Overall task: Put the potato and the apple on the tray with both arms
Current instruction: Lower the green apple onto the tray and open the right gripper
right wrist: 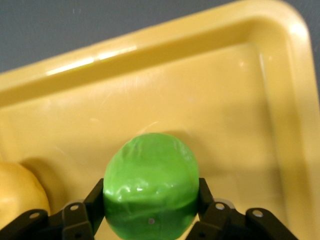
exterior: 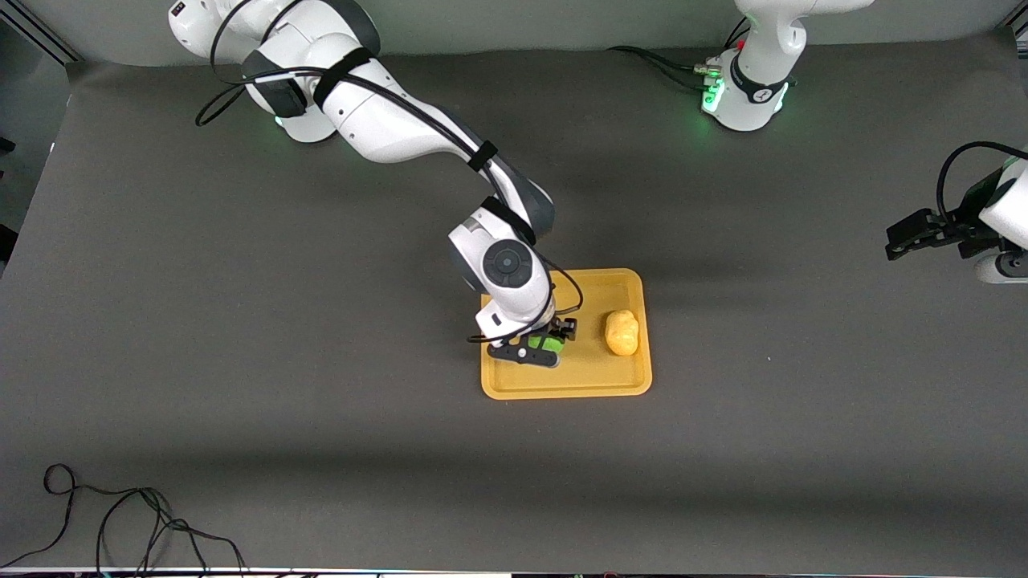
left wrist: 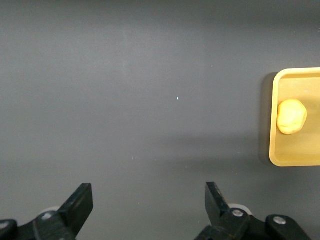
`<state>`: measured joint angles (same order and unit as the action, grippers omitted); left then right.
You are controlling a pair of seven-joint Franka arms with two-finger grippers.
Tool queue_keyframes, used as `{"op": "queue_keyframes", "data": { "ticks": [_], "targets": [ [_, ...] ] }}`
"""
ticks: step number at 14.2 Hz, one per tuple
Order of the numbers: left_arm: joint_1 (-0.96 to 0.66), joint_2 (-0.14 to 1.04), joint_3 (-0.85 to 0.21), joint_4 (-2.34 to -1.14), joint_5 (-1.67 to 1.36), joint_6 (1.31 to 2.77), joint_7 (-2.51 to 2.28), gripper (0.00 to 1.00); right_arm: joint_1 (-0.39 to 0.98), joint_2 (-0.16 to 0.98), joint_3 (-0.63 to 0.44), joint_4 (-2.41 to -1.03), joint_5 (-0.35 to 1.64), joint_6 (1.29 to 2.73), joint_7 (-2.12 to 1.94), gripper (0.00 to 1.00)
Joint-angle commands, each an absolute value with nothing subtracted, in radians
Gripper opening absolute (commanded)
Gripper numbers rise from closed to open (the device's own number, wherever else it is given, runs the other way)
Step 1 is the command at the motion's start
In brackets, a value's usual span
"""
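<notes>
The right gripper (exterior: 546, 345) clamps the apple (right wrist: 150, 187) directly above the tray (exterior: 622, 282), beside the resting potato (exterior: 622, 332). The left gripper (left wrist: 150, 207) waits with fingers apart, well off.

The tray (right wrist: 240, 100) is seen as smooth, glossy plastic (streaked highlights). A waxy, wrinkled skin is shown by the apple (right wrist: 150, 185). The table (exterior: 241, 361) is covered in matt dark cloth.
</notes>
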<state>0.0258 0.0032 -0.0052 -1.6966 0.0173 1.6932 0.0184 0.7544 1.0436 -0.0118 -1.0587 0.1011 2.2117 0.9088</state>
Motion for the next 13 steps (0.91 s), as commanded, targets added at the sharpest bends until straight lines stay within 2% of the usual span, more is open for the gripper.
{"op": "queue_keyframes", "data": {
  "ticks": [1, 3, 4, 6, 10, 12, 13],
  "targets": [
    [0.028, -0.029, -0.005, -1.720, 0.014, 1.678, 0.054, 1.00, 0.773, 1.055, -0.015, -1.058, 0.083, 2.191, 0.946, 0.40],
    [0.023, -0.028, -0.009, -1.712, 0.021, 1.663, 0.057, 1.00, 0.776, 1.057, -0.015, -1.063, 0.080, 2.191, 0.956, 0.41],
    [0.028, -0.029, -0.006, -1.706, 0.023, 1.651, 0.060, 1.00, 0.776, 1.057, -0.015, -1.065, 0.078, 2.191, 0.954, 0.55],
    [0.025, -0.023, -0.006, -1.686, 0.021, 1.648, 0.060, 1.00, 0.775, 1.055, -0.018, -1.065, 0.074, 2.192, 0.954, 1.00],
    [0.028, -0.020, -0.002, -1.677, 0.023, 1.641, 0.071, 1.00, 0.758, 1.014, -0.020, -1.065, 0.058, 2.162, 0.942, 1.00],
    [0.023, -0.014, -0.005, -1.678, 0.021, 1.651, 0.069, 1.00, 0.721, 0.938, -0.023, -1.090, 0.057, 2.100, 0.936, 1.00],
    [0.021, -0.006, -0.005, -1.675, 0.021, 1.654, 0.071, 1.00, 0.688, 0.863, -0.023, -1.164, 0.060, 2.105, 0.889, 1.00]
  ]
}}
